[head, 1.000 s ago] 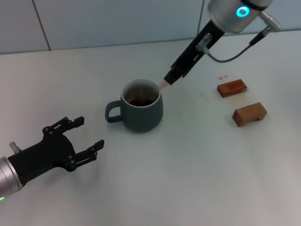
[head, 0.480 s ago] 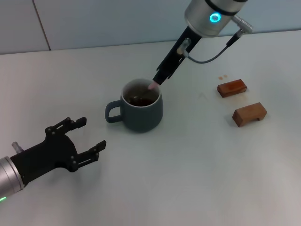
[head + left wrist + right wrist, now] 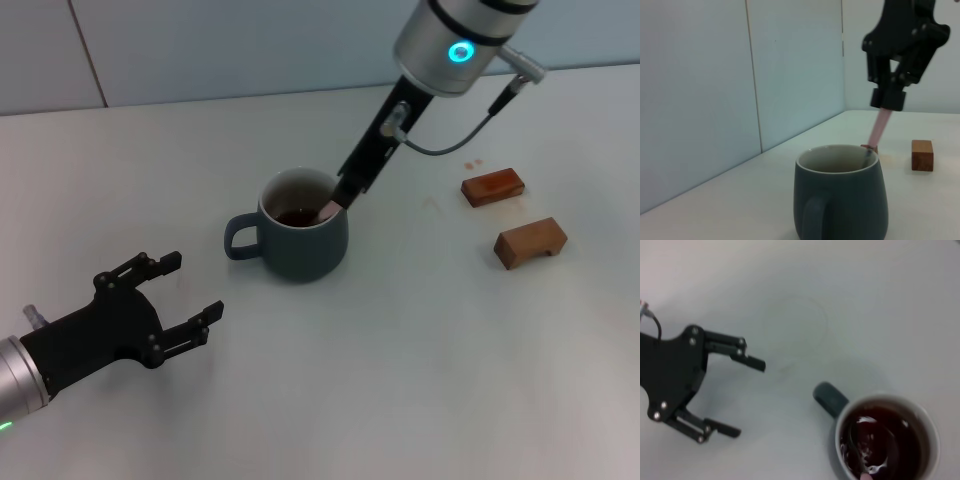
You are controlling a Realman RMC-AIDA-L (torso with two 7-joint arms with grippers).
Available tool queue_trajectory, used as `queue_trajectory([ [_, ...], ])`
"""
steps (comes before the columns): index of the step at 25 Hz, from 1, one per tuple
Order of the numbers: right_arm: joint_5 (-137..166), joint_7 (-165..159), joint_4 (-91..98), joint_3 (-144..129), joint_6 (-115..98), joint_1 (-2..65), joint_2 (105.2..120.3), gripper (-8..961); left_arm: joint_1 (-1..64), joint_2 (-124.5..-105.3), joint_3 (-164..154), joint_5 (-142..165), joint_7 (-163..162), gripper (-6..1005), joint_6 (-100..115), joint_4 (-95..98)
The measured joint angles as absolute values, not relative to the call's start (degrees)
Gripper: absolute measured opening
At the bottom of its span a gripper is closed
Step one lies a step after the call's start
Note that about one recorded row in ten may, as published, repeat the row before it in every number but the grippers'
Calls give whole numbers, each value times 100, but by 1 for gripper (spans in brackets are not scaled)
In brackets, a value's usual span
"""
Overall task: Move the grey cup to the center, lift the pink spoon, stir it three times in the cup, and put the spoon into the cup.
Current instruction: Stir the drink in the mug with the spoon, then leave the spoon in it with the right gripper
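Note:
The grey cup (image 3: 300,240) stands near the middle of the table, handle toward my left arm, with dark brown liquid inside. It also shows in the left wrist view (image 3: 842,192) and the right wrist view (image 3: 885,437). My right gripper (image 3: 350,190) is shut on the pink spoon (image 3: 328,210) and holds it tilted over the cup's right rim. The spoon's pink handle (image 3: 880,127) slants down into the cup, and its metal bowl (image 3: 860,447) is in the liquid. My left gripper (image 3: 185,295) is open and empty, left of the cup, low over the table.
Two brown wooden blocks (image 3: 493,187) (image 3: 530,242) lie to the right of the cup. Both blocks show in the left wrist view (image 3: 922,155). A pale wall runs along the table's far edge.
My right gripper has swung left and then lowered toward the cup, moving the spoon about in the cup. The left arm has barely moved.

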State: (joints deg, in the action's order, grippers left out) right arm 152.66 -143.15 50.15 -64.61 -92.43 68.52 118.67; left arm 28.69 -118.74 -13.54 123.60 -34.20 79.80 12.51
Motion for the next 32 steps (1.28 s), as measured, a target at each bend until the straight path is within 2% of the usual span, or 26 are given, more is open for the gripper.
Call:
queue_trajectory([
  [5,15284,-14297,4900,-6459,-8825,6985,11891,106,2863,-11874,-1353,12363,-3419,808,7980,1227],
  [12,15404,-14456,4933,-6429,-9008,6957,11753,107,2855,-11874,-1353,12364,-3408,808,7980,1211],
  [15,15399,-14477,4979,-6457,-9314,6987,11773,108,2856,-11874,-1353,12374,-3406,808,7980,1211],
  [18,15300,-14443,5023,-6472,-9376,7096,11875,109,2857,-11874,-1353,12377,-3405,808,7980,1206],
  [23,15340,-14422,4950,-6472,-9086,7175,11890,111,2857,-11874,-1353,12377,-3402,808,7980,1204],
  [27,15626,-14440,4934,-6419,-8941,7151,11822,112,2866,-11874,-1354,12377,-3401,808,7981,1203],
  [28,15685,-14474,4958,-6411,-9005,7110,11767,113,2866,-11874,-1354,12377,-3401,808,7981,1203],
  [32,15654,-14491,4970,-6404,-9298,7083,11729,114,2884,-11874,-1361,12376,-3401,808,7981,1204],
])
